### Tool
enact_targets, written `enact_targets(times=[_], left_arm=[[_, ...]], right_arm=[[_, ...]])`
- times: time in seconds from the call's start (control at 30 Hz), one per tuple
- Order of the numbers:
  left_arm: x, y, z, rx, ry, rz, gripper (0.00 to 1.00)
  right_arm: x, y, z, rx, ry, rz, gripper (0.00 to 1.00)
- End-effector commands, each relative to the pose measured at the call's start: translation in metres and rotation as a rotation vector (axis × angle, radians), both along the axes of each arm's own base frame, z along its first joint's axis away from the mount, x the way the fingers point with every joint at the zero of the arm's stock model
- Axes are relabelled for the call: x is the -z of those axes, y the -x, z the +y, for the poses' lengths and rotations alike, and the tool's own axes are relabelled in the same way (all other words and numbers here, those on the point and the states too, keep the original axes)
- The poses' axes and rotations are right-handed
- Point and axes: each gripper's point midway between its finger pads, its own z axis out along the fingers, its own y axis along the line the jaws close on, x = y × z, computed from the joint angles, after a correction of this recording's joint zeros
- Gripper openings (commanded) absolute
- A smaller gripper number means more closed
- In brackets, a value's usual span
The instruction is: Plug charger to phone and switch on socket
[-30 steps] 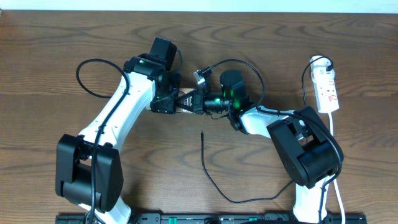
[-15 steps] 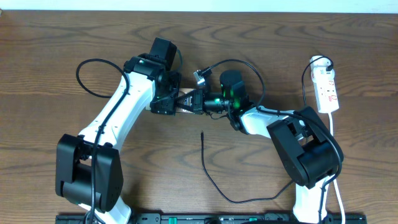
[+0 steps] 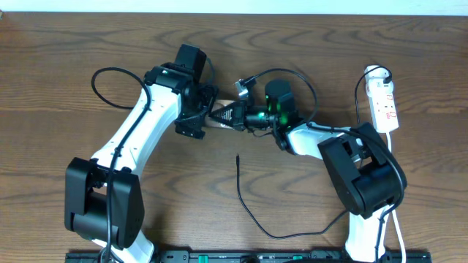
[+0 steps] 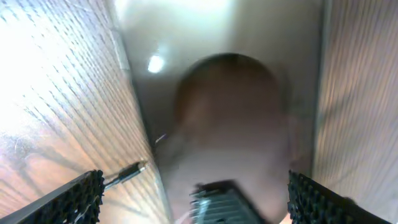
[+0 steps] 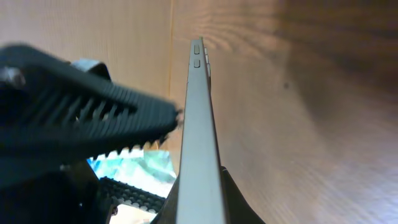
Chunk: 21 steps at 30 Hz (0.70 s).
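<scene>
Over the wooden table (image 3: 73,44), the right gripper (image 5: 202,149) pinches the phone (image 5: 198,81), likely steadying it for plugging, while the left gripper (image 4: 196,198) stands spread wide.

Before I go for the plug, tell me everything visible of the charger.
The charger is a long, thin black cable ending in a small slim black connector tip. It lies loose and flat on the wooden table. From the tip, which points toward the far edge, it runs toward the near edge, bends right in a wide curve and passes out of sight under the right arm. The tip is bare, apart from the phone, not plugged in. Only the table touches it.
</scene>
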Motion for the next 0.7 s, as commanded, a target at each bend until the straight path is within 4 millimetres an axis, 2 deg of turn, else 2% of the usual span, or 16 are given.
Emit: enact_targets(times=[0.0, 0.13, 0.3, 0.37, 0.67], left_arm=[[-0.021, -0.007, -0.006, 0.160, 0.139, -0.074, 0.91], [-0.041, -0.026, -0.010, 0.345, 0.276, -0.238, 0.91], [-0.061, -0.048, -0.004, 0.436, 0.344, -0.404, 0.91], [-0.066, -0.057, 0.000, 0.458, 0.339, -0.464, 0.91], [-0.080, -0.076, -0.002, 0.486, 0.332, -0.582, 0.91]], right_arm=[[-0.006, -0.016, -0.014, 0.037, -0.012, -0.015, 0.01], [-0.006, -0.028, -0.029, 0.089, -0.021, 0.042, 0.01], [-0.006, -0.039, -0.043, 0.156, -0.044, 0.160, 0.01], [-0.009, -0.045, -0.047, 0.205, -0.078, 0.274, 0.01], [-0.033, -0.063, -0.038, 0.369, -0.260, 0.615, 0.02]])
